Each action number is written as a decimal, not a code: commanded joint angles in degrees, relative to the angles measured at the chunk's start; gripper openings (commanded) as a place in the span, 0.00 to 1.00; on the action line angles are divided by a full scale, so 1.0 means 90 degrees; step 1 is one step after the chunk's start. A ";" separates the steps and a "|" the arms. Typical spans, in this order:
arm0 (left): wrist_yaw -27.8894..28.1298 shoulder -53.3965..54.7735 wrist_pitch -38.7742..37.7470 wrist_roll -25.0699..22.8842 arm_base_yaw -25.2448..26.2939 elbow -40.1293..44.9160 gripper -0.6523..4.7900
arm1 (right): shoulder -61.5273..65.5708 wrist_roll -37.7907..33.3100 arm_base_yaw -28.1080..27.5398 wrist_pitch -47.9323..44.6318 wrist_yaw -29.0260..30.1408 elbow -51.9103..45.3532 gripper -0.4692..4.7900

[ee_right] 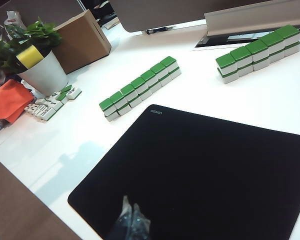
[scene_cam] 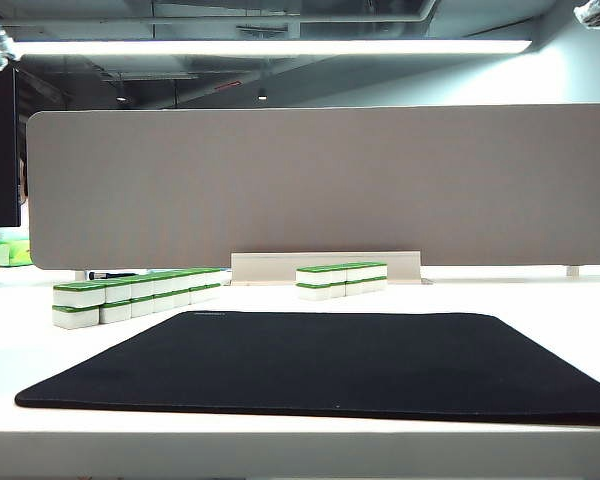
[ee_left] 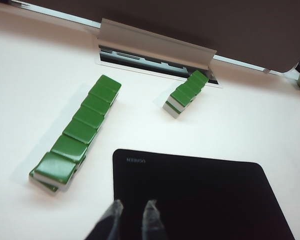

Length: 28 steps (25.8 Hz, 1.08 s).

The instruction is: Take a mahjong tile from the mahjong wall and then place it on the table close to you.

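Both grippers hang empty over the black mat, the mahjong wall untouched.

The white table (scene_cam: 540, 300) carries the black mat (scene_cam: 330, 365), the landmark here. The mahjong wall (ee_left: 77, 132), two tiles high with green tops, lies on the table just off the mat's far left corner; the shorter row of tiles (ee_left: 186, 94) sits beyond the mat's far edge. The left gripper (ee_left: 132, 212) hovers above the mat's near left part, fingertips narrowly apart, holding nothing. The right gripper (ee_right: 131, 214) hangs over the mat's near edge, tips together, empty.
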State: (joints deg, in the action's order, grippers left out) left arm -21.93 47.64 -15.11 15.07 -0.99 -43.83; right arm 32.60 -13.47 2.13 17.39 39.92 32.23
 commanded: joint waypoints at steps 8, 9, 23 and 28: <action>-0.0015 0.1389 -0.0228 -0.0877 -0.0002 -0.1180 0.23 | -0.0005 0.0019 0.0005 -0.0107 0.0027 0.0046 0.09; 0.0002 0.1494 -0.0240 -0.0954 -0.0002 -0.1251 0.23 | -0.0005 0.0019 0.0002 -0.0104 0.0024 0.0046 0.09; 0.0080 0.3971 -0.2310 -0.1642 -0.0002 -0.3623 0.23 | -0.0005 0.0019 0.0002 -0.0104 0.0005 0.0044 0.09; 0.0826 0.4634 -0.2912 -0.2006 -0.0058 -0.4544 0.23 | -0.0005 0.0019 0.0000 -0.0104 0.0002 0.0044 0.09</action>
State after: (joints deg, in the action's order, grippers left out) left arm -16.80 88.68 -39.94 -1.39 -1.48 -83.20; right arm 32.60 -13.47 2.11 17.39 39.88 32.23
